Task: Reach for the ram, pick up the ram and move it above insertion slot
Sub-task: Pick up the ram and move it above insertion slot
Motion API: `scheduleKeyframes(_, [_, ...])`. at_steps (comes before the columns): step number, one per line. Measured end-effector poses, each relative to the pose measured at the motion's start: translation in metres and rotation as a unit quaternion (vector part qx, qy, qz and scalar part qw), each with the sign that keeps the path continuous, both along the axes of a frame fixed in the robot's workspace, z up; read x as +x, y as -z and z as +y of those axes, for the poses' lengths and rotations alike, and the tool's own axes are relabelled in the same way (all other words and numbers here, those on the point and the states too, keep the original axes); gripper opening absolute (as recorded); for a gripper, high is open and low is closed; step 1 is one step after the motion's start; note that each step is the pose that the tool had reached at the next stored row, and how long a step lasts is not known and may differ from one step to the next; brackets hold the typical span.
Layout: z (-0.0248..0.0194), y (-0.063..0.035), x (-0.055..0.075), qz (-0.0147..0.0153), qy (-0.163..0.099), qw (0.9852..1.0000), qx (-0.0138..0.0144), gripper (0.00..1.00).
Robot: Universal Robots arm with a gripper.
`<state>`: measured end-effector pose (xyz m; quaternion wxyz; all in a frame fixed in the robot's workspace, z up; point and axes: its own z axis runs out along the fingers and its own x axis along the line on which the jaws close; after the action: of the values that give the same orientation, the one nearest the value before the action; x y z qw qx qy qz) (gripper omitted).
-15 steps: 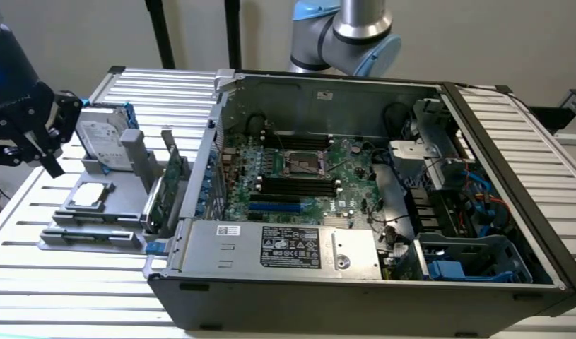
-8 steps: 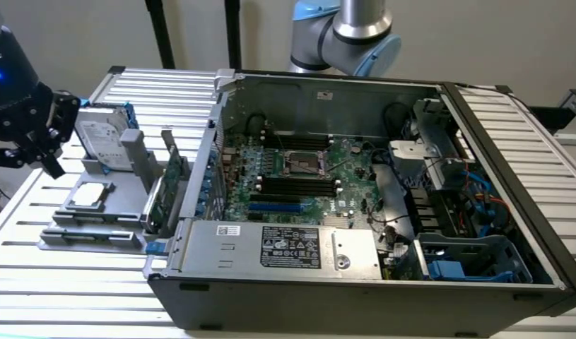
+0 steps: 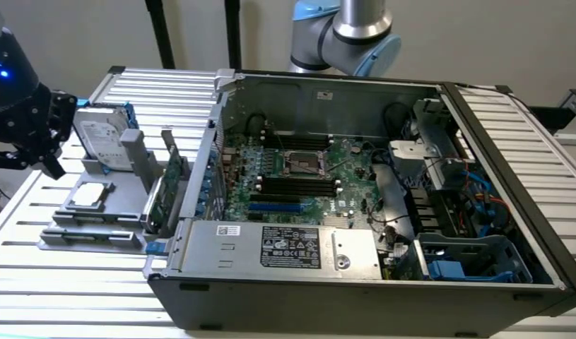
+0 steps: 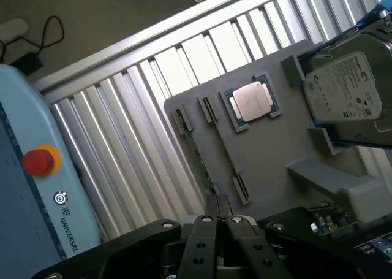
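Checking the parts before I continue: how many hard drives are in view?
1. The hard drive stands upright in the grey fixture, at the exterior view's left of the computer case; more may be hidden inside the case.

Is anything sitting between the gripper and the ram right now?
Nothing visible does. In the wrist view the shut gripper faces the ram, on edge in the gray fixture; the processor and hard drive lie aside.
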<state>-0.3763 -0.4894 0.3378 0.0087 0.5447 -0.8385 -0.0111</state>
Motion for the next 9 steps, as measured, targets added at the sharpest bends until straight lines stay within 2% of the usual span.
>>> scheduleKeyframes(4, [0.0000,0.0006,0.0000,0.0000,-0.037,0.9993,0.0000,0.11])
scheduleKeyframes(9, [0.0000,0.0016,0.0000,0.0000,-0.082,0.9966,0.0000,0.11])
